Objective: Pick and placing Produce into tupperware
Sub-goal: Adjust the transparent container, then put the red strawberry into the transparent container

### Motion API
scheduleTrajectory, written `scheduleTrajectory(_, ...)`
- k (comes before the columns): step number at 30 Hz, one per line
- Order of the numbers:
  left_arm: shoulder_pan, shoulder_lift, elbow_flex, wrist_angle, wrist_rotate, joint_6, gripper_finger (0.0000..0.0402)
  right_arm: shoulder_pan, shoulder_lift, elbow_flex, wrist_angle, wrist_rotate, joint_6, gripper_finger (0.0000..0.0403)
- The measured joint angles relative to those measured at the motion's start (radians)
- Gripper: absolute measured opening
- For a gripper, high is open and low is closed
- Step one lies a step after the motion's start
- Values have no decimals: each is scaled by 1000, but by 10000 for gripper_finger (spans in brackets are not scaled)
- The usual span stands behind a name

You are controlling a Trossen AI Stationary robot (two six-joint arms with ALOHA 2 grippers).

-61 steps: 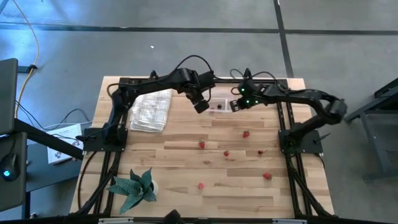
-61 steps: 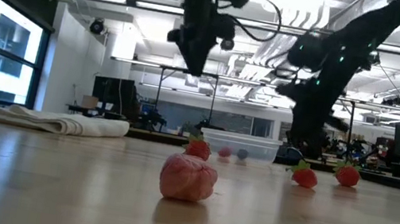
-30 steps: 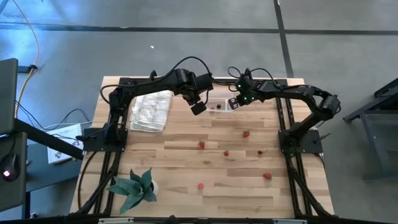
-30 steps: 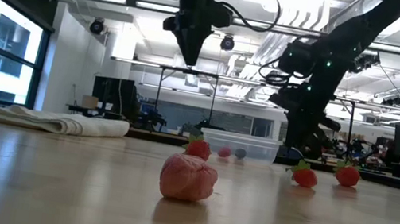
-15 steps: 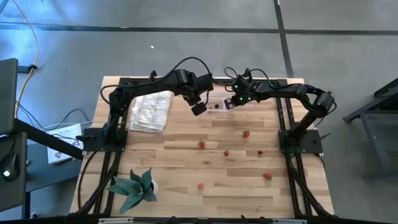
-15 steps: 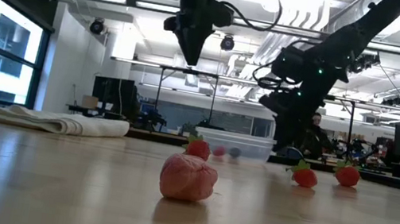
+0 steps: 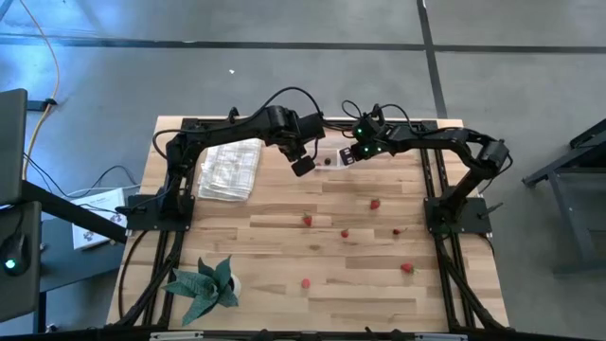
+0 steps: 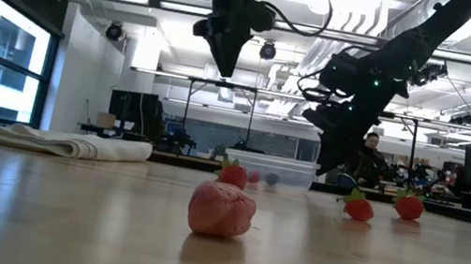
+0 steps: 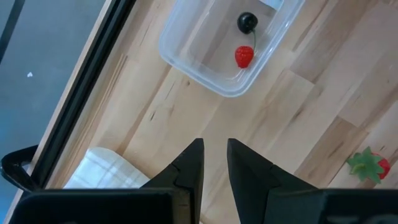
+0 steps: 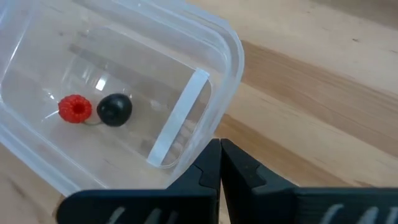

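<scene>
Your tupperware (image 10: 124, 87) sat at the counter's (image 7: 360, 275) far edge with two pieces in it, a red one (image 10: 74, 108) and a dark one (image 10: 115, 109). The rest of the produce (image 7: 376, 203) lay scattered mid-counter, with plenty of room around each. Left gripper (image 9: 213, 163) hung slightly parted and empty, right gripper (image 10: 219, 163) was closed on nothing beside the rim. Those berries looked tiny, light and squishy, so I'd pinch gently across the middle.

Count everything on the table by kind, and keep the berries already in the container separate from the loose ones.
Container: 1
Berries in it: 2 (1 red, 1 dark)
Loose berries: 6
Cloth: 1
Plant: 1
Total: 11
</scene>
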Motion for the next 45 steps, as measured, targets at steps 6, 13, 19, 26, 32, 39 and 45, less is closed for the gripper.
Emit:
scheduleTrajectory(6,-1,0,0,-1,0,-9,62,0,-44,-1,-96,-15,16,0)
scheduleTrajectory(13,-37,0,0,1,-4,31,79,0,-227,-1,-249,-38,-20,0)
scheduleTrajectory(19,-101,0,0,1,40,187,122,0,-398,-1,-374,-62,-52,18)
scheduleTrajectory(26,-156,0,-118,88,215,278,182,0,-539,-1,-451,-86,-51,74)
scheduleTrajectory(32,-203,1,-316,266,296,393,204,0,-600,-1,-478,-86,-73,107)
scheduleTrajectory(39,-281,1,-460,437,303,505,195,0,-611,-1,-538,-85,-114,114)
scheduleTrajectory(45,-309,18,-492,540,233,503,193,0,-611,-1,-554,-85,-123,115)
